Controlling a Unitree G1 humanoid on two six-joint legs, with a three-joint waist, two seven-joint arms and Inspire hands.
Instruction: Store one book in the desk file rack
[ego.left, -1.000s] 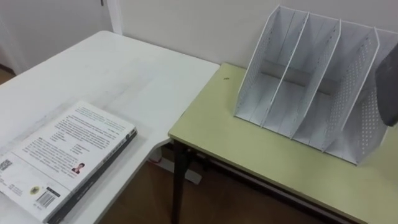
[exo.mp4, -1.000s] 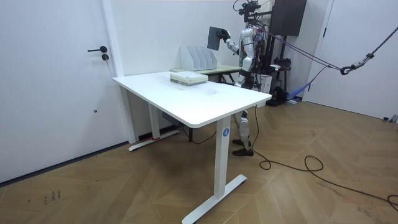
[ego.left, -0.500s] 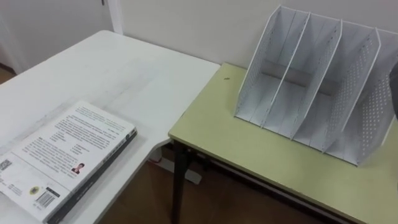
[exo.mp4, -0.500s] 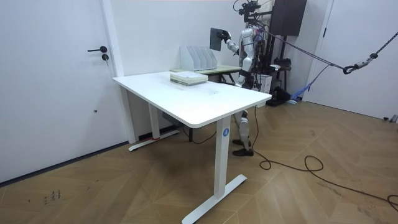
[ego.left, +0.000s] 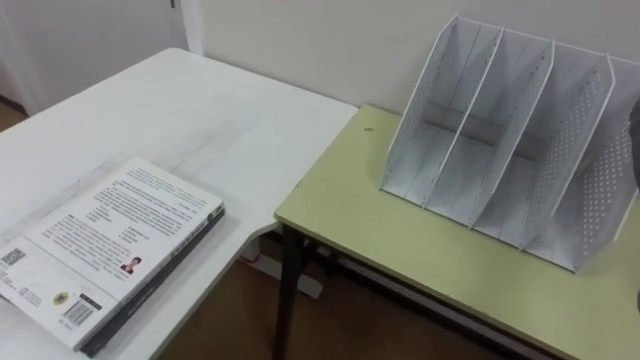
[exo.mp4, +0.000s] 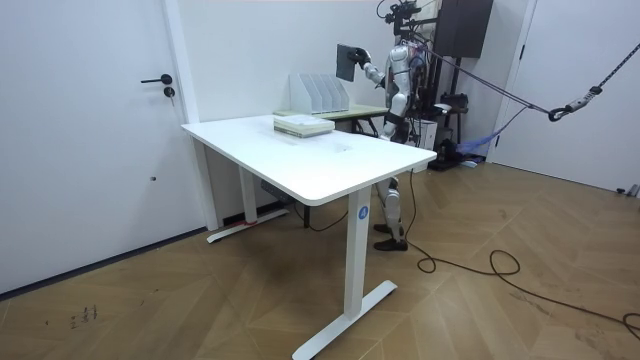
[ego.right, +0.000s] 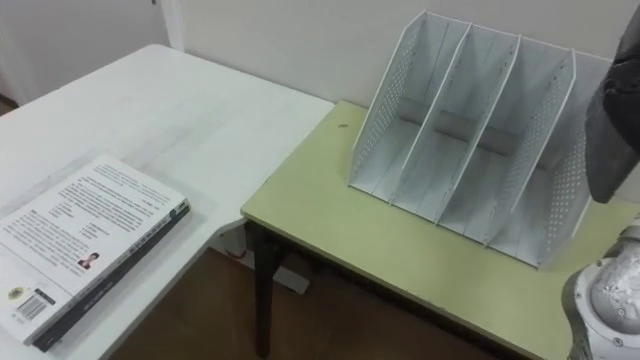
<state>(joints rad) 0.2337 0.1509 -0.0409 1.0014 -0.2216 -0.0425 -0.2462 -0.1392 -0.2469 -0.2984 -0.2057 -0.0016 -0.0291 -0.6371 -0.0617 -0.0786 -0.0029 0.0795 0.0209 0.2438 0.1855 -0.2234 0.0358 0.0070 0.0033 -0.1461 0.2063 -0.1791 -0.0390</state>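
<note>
A dark book (ego.right: 612, 130) is held upright in the air at the right edge of the right eye view, in front of the right end of the white perforated file rack (ego.right: 480, 140). In the room view my right hand (exo.mp4: 366, 68) is raised and shut on this dark book (exo.mp4: 349, 62), above and beside the rack (exo.mp4: 320, 92). The rack has several open slots, all without anything in them, and stands on a pale green desk (ego.left: 400, 250). A second, white-covered book (ego.left: 110, 250) lies flat on the white table (ego.left: 200, 120) to my left.
The white table meets the green desk at a corner, with a gap and brown floor (ego.left: 240, 320) below. A wall runs right behind the rack. In the room view I stand at the green desk's right side, with a door (exo.mp4: 110, 130) at the room view's left.
The eye view has shifted slightly. The held dark book has slid further toward the right edge of the left eye view. The white book and the rack have not moved.
</note>
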